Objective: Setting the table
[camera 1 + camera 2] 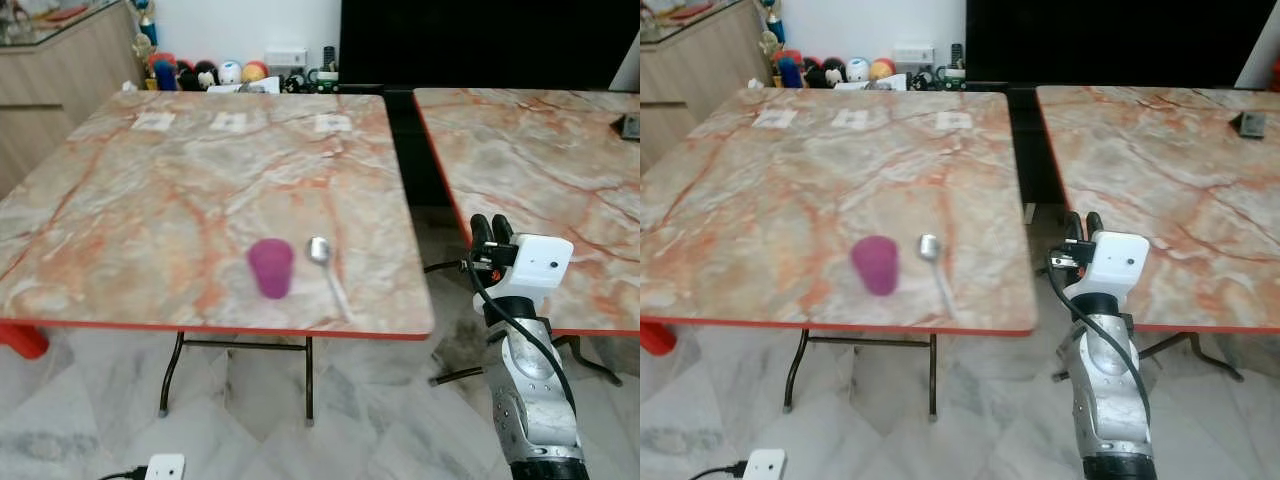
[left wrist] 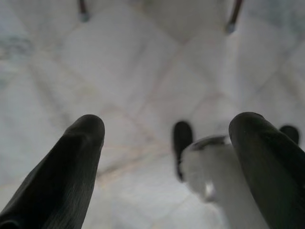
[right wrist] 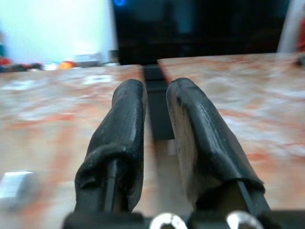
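Purple cup (image 1: 271, 267): translucent plastic, upright, near the front edge of the marble table (image 1: 150, 200), well to the left of the raised right gripper (image 1: 491, 231). Metal spoon (image 1: 328, 270): flat on the tabletop just beside the cup on the gripper's side, not touching it, bowl away from the robot, handle angled toward the front edge.

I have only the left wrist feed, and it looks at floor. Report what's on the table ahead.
Observer: A purple cup stands upright near the front edge of the left table.
Operator: Name anything beside it.
Observer: A spoon lies just right of the cup, not touching it, with its bowl pointing away from the robot.
Operator: Place the right hand.
Observer: The right hand is raised by the gap between the left table and the right table, holding nothing.
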Controlling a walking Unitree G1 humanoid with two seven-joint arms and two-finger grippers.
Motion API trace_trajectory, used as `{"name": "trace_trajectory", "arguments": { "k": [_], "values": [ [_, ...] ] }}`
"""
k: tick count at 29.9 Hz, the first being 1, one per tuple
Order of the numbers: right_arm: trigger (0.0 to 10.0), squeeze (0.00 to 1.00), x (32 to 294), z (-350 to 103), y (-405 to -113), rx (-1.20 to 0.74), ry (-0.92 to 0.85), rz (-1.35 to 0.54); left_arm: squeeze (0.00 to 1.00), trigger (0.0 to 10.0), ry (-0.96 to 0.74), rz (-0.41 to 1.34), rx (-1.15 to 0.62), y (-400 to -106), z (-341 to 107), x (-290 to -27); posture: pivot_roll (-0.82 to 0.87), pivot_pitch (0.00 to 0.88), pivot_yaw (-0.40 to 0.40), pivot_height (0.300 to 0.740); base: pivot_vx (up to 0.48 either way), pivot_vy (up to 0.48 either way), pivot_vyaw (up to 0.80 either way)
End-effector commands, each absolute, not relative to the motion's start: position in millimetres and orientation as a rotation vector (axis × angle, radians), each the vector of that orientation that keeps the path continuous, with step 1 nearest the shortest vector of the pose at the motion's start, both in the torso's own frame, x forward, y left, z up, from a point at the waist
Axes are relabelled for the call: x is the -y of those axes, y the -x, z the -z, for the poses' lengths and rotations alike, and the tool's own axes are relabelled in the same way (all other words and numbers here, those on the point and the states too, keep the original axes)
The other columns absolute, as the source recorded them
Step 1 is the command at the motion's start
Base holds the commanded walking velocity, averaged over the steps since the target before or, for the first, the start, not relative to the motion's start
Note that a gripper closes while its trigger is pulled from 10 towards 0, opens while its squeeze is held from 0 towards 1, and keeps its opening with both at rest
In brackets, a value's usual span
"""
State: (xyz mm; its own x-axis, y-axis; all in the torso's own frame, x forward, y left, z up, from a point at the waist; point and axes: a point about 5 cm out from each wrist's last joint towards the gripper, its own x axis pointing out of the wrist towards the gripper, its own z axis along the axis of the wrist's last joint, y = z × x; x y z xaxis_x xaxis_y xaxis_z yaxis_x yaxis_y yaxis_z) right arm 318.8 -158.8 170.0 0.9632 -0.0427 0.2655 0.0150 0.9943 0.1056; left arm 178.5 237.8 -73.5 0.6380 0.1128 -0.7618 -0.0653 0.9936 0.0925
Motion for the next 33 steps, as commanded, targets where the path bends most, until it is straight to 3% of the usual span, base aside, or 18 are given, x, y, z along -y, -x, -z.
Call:
{"name": "trace_trajectory", "arguments": {
  "k": [1, 26, 33],
  "values": [
    [10.0, 0.0, 166.6, -173.3, -318.9, 0.281, -0.09, 0.048, 0.0, 10.0, -0.055, -0.1, -0.894, -173.8, 76.6, -235.8, 0.0, 0.095, 0.006, 0.74, 0.0, 0.379, 0.0],
    [10.0, 0.0, 172.0, -169.9, -317.6, 0.279, -0.051, 0.066, 0.0, 10.0, -0.047, -0.077, -0.89, -171.5, 77.3, -235.2, -0.01, 0.07, 0.006, 0.74, 0.021, 0.04, 0.0],
    [10.0, 0.0, 173.4, -171.4, -317.2, 0.286, -0.071, 0.078, 0.0, 10.0, -0.047, -0.075, -0.887, -172.8, 76.7, -235.0, 0.0, 0.084, 0.004, 0.74, 0.234, 0.0, 0.66]
  ]
}}
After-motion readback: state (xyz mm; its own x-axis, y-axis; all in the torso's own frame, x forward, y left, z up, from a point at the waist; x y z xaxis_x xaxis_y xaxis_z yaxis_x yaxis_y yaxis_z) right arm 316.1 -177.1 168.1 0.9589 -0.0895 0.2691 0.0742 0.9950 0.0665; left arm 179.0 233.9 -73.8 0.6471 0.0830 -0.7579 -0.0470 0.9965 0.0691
